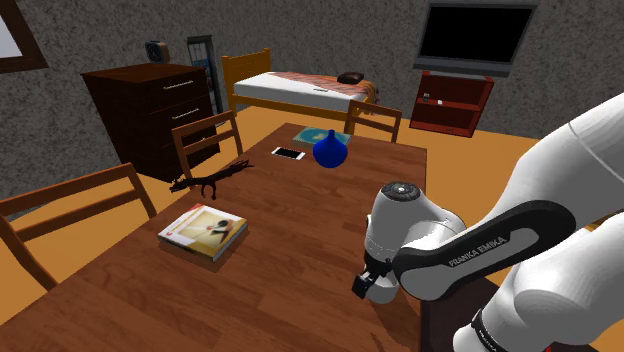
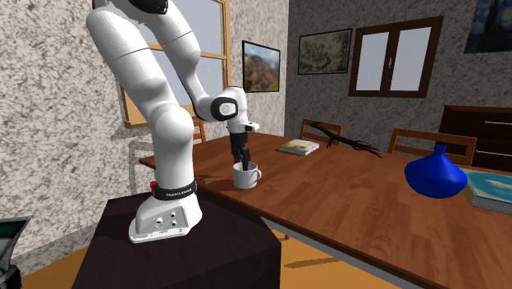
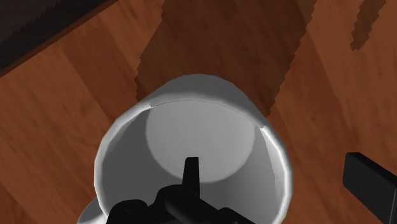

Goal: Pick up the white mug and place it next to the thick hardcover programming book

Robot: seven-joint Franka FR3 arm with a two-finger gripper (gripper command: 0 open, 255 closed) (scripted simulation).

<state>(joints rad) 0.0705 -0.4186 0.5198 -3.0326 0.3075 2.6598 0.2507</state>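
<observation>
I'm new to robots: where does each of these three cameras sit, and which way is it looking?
Shoulder view: beside the stand, looking down over the wooden table toward the bed; the white arm shows at lower right.
Second exterior view: low, near the stand, looking across the table at windowed walls; whole arm, stand and claw over the white mug show.
Wrist view: on the hand, looking down into the mug; black fingers show.
Both outside views share the book and blue vase.
</observation>
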